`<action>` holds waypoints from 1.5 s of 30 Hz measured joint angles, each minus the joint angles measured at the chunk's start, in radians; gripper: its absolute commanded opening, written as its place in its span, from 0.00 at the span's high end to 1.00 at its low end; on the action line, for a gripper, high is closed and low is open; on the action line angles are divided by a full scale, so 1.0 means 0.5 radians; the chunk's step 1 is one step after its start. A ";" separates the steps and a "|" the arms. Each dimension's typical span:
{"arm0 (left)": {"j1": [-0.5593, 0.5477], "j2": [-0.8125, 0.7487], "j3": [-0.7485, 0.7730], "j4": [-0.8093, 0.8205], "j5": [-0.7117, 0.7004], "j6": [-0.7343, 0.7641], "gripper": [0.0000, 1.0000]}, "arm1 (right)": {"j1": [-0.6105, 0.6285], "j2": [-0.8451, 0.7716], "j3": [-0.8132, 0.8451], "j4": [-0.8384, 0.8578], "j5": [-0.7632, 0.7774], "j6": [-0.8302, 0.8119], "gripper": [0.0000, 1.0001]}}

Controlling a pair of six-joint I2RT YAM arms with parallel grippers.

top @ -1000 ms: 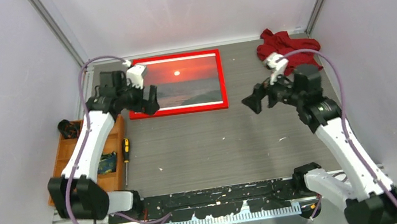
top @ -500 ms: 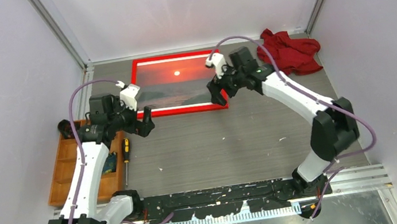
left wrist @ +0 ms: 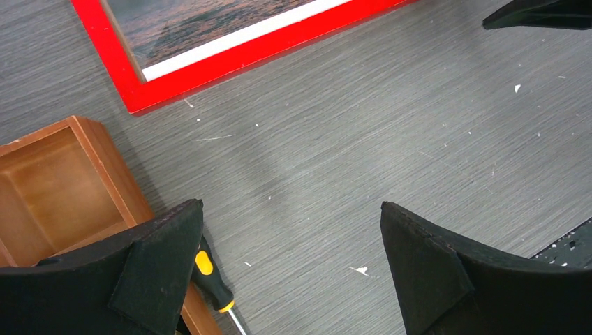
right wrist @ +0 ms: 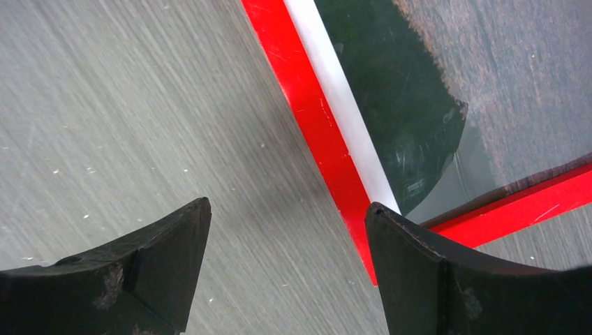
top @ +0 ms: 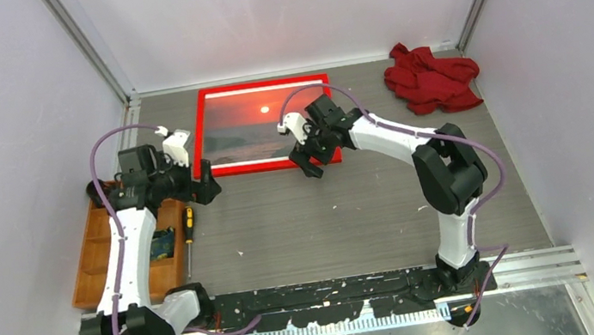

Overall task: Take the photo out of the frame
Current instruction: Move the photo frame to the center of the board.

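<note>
noting right gripper (top: pixel 308 166) splayed, empty, at near right corner of red frame (top: pixel 259 166), sunset photo (top: pixel 258 129) inside; left gripper (top: pixel 206 188) splayed, empty, off near left corner.

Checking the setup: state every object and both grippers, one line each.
photo: inside the frame, flat.
frame: lying face up.
left gripper: jaws open, empty.
right gripper: jaws open, empty, above the frame's corner.
red cloth: crumpled.
screwdriver: lying flat.

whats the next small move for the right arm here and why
Probably lower the right tool onto the near right corner of the frame: its open jaws hang either side of that edge, and the photo sits inside the frame, not yet lifted.
</note>
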 measured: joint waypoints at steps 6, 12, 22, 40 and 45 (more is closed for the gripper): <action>0.050 0.000 0.000 0.002 0.092 -0.005 0.00 | 0.005 0.114 0.076 0.019 0.114 -0.068 0.15; 0.051 0.000 0.000 0.003 0.105 -0.005 0.00 | 0.005 0.176 0.107 0.063 0.227 -0.147 0.16; 0.051 0.000 0.000 0.004 0.109 -0.005 0.00 | -0.002 0.323 0.131 0.059 0.291 -0.202 0.29; 0.051 -0.008 0.000 0.006 0.161 -0.013 0.00 | -0.224 0.118 -0.034 -0.285 0.112 -0.446 0.45; 0.049 -0.007 0.002 0.019 0.209 -0.013 0.00 | -0.238 0.011 -0.148 -0.397 0.159 -0.549 0.45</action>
